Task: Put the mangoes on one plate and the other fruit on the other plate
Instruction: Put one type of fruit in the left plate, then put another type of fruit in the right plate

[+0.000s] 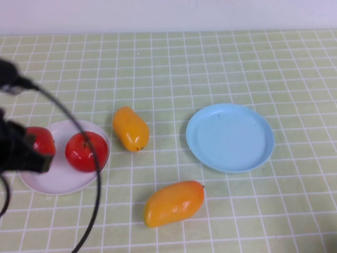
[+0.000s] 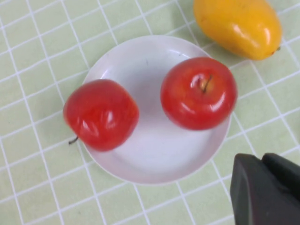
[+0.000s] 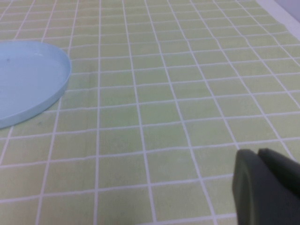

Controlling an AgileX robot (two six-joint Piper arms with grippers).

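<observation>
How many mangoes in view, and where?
2. One mango lies on the tablecloth between the white plate and the blue plate; the other mango lies nearer the robot. Neither is plated.

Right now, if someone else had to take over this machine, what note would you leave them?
Left hand: shut, empty, over the white plate's left edge.
Right hand: shut, empty, parked over bare table right of the blue plate.
Done: both apples on the white plate.
Left: both mangoes lie on the table; the blue plate holds nothing yet.
</observation>
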